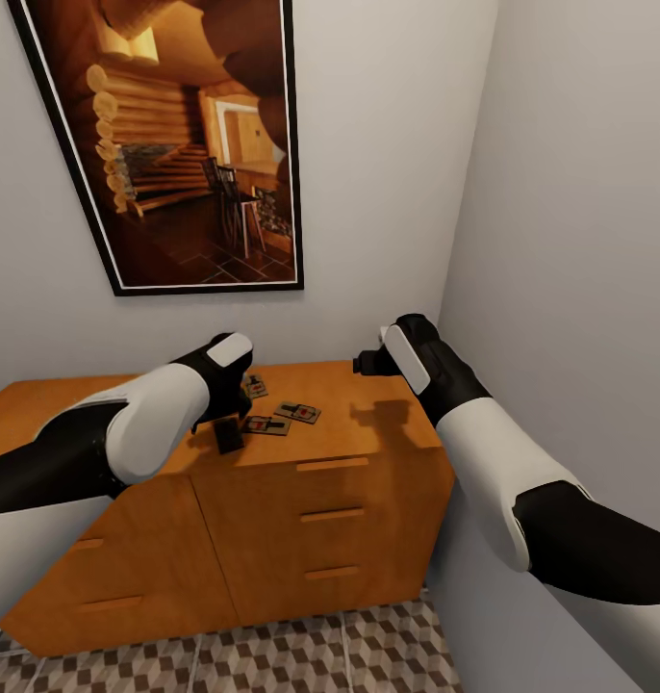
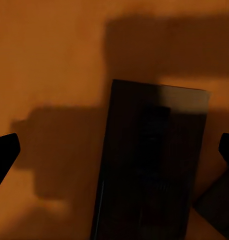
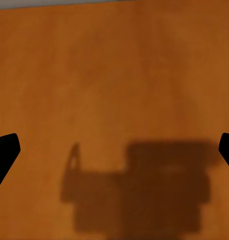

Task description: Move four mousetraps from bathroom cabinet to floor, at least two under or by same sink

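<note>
Head view: orange wooden cabinet (image 1: 272, 500) in the room corner, lower centre of frame, under a framed picture (image 1: 181, 135) at upper left. Patterned bathroom floor (image 1: 301, 654) along the bottom edge. No sink in sight.

Mousetraps on the cabinet's tabletop, left of centre: one (image 1: 299, 412), a second (image 1: 266, 424) just beside it, a third (image 1: 256, 387) partly behind the left arm. A fourth, dark in shadow (image 1: 228, 436), sits nearest the front edge, directly below the left gripper (image 1: 236, 402).

Left wrist view: that dark trap (image 2: 152, 160) lies between the two fingertips (image 2: 4, 155), apart from both. Jaws wide open, nothing held. Another dark corner at lower right (image 2: 219, 205); cannot tell what it is.

Right gripper (image 1: 373, 362) hovers over bare tabletop at centre right. Right wrist view: both fingertips at the frame edges, so jaws open and empty, only its own shadow (image 3: 144, 190) on the wood.

Step in hand, judged: left-arm pick of the front trap.
- Lower straight down until the tips nearly touch the wood; the trap is thin.
- The trap sits somewhat toward the right fingertip in the wrist view; centre it first.
- Close across the narrow width, not the length.
- Avoid nudging the neighbouring traps or pushing this one off the front edge.
- Keep the right arm parked clear.
</note>
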You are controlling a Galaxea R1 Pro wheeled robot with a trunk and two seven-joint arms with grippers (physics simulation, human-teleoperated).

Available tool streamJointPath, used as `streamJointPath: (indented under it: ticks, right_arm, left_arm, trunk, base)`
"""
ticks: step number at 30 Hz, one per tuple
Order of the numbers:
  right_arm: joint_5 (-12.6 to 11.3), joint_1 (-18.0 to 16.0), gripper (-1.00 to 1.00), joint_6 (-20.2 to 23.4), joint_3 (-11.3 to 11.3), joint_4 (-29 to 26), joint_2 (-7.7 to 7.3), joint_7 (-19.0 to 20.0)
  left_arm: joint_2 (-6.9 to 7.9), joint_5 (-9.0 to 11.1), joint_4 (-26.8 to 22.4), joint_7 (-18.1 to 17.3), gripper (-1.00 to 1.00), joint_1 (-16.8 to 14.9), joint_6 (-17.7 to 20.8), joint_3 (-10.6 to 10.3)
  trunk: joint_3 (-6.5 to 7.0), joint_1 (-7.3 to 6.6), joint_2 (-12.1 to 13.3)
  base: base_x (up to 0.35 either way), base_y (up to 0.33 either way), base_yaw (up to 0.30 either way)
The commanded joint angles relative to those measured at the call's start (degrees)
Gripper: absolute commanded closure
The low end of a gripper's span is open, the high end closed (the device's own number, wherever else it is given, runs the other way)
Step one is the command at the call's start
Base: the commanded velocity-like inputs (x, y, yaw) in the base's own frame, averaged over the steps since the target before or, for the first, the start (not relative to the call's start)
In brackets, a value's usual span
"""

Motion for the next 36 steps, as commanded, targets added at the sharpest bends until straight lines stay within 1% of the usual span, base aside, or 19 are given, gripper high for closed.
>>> streamJointPath:
  ticks: [1,12,25,36]
  right_arm:
    - [-0.6,-0.1,-1.00,0.1,0.2,0.0,-0.03,-0.6]
    - [-0.6,0.0,-1.00,0.1,0.2,0.0,0.03,-0.6]
    - [-0.6,0.0,-1.00,0.1,0.2,0.0,-0.02,-0.7]
    - [-0.6,0.0,-1.00,0.1,0.3,-0.1,-0.03,-0.7]
  left_arm:
    - [0.00,-0.4,0.0,0.2,-1.00,0.1,0.3,0.4]
    - [0.08,-0.4,0.0,-0.1,-1.00,1.9,0.4,0.4]
    - [0.03,-0.4,0.0,-0.3,-1.00,2.5,0.5,0.4]
    - [0.07,-0.4,0.0,-1.8,-1.00,3.2,0.5,0.4]
  trunk:
    - [-0.06,0.00,0.0]
    - [-0.06,0.00,0.0]
    - [-0.06,0.00,0.0]
    - [-0.06,0.00,0.0]
  base:
    - [0.000,0.000,0.000]
    - [0.000,0.000,0.000]
    - [0.000,0.000,0.000]
    - [0.000,0.000,0.000]
